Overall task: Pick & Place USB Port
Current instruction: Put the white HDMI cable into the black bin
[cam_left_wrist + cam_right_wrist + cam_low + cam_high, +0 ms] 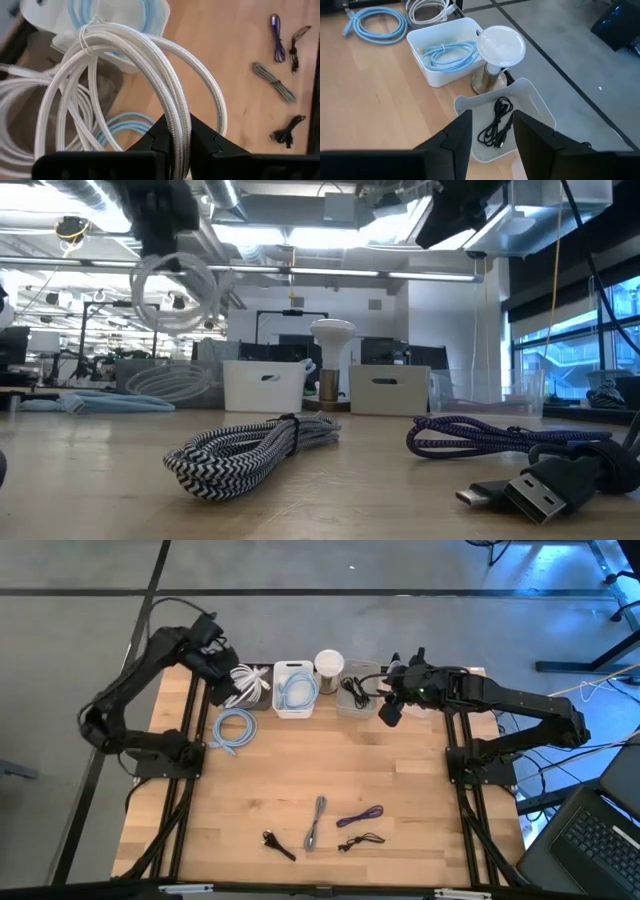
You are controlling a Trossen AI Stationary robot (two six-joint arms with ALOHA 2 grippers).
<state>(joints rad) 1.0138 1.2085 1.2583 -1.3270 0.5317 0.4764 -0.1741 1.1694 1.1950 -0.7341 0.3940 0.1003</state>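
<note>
My left gripper (232,681) is at the table's far left and is shut on a coil of white braided cable (125,65). In the low view the coil (180,288) hangs in the air. Beneath it is a dark bin (259,700) holding more white cable (17,107). My right gripper (492,117) is open above a white bin (532,100) with a black cable (497,122) in it and touches nothing. Several cables lie by the near edge: black (279,845), grey striped (316,823), purple (360,816), black (362,840). My left gripper pinches several strands of the white coil (175,117) between its two fingers (152,142), at one side of the loop. The fingers lie across the strands. The coil is lifted clear and hangs below the gripper over the dark bin.
A white bin (295,690) with a light blue cable stands between the two arms, beside a round-topped lamp-like object (329,663). A loose light blue coil (233,730) lies on the table in front of the left bins. The wooden middle of the table (320,765) is bare.
</note>
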